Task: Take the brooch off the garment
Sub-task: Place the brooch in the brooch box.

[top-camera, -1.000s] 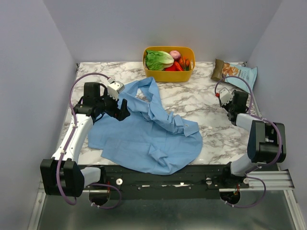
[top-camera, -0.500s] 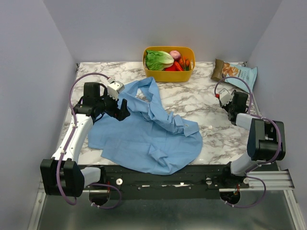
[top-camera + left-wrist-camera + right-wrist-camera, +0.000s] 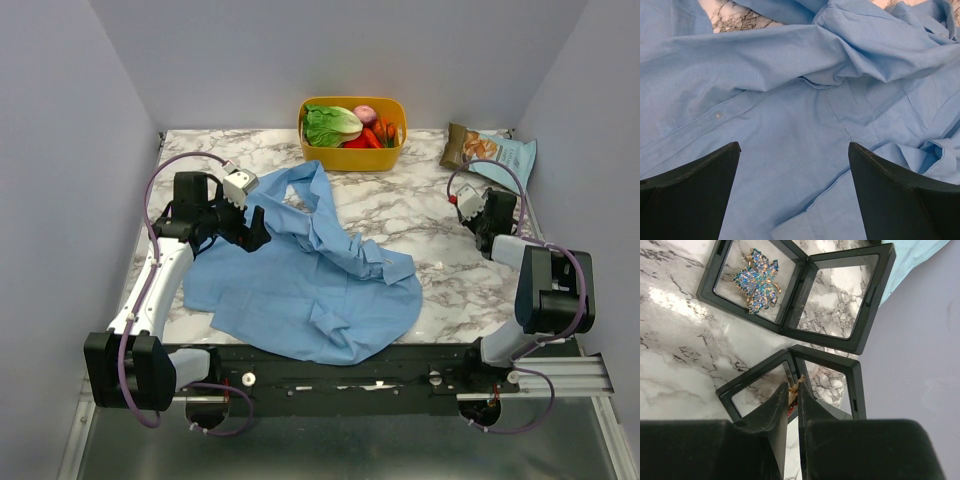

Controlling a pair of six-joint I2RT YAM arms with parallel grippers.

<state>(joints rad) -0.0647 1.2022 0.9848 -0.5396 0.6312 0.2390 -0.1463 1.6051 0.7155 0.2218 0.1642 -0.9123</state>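
Now, right tool (image 3: 793,386): tips releasing the brooch (image 3: 800,382) into an open black case (image 3: 856,390) on the table (image 3: 680,355).
Left tool (image 3: 794,146): spread wide above the garment (image 3: 790,100).
Garment: crumpled, well apart from the brooch.

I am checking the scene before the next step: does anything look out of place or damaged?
Nothing looks damaged or spilled. Only the garment lies crumpled, its near hem lapping over the black rail. The right gripper is releasing the brooch into an open case.
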